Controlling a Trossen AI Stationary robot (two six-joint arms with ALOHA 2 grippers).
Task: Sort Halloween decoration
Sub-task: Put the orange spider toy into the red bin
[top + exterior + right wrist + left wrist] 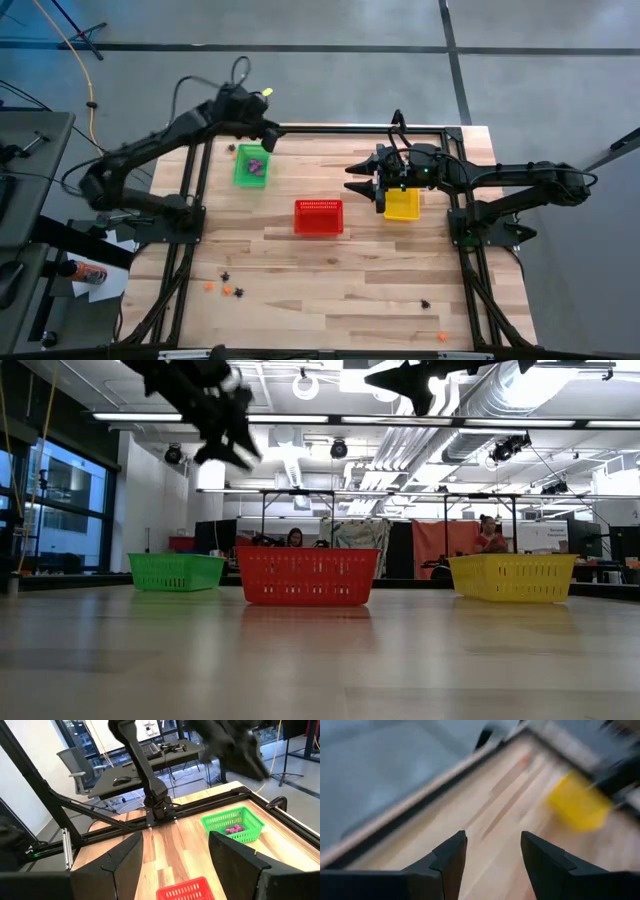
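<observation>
Left pincer (268, 135), fingers apart and empty, is raised beside green basket (251, 166) holding purple trinkets (256, 167); orange trinkets (226, 290) near the surface's front edge risk being mis-binned or fumbled.

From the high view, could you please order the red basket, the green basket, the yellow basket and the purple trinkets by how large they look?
1. Red basket, the largest.
2. Green basket, somewhat smaller.
3. Yellow basket, ranking unsure: the right tool covers part of it.
4. Purple trinkets in the green basket, by far the smallest.
</observation>
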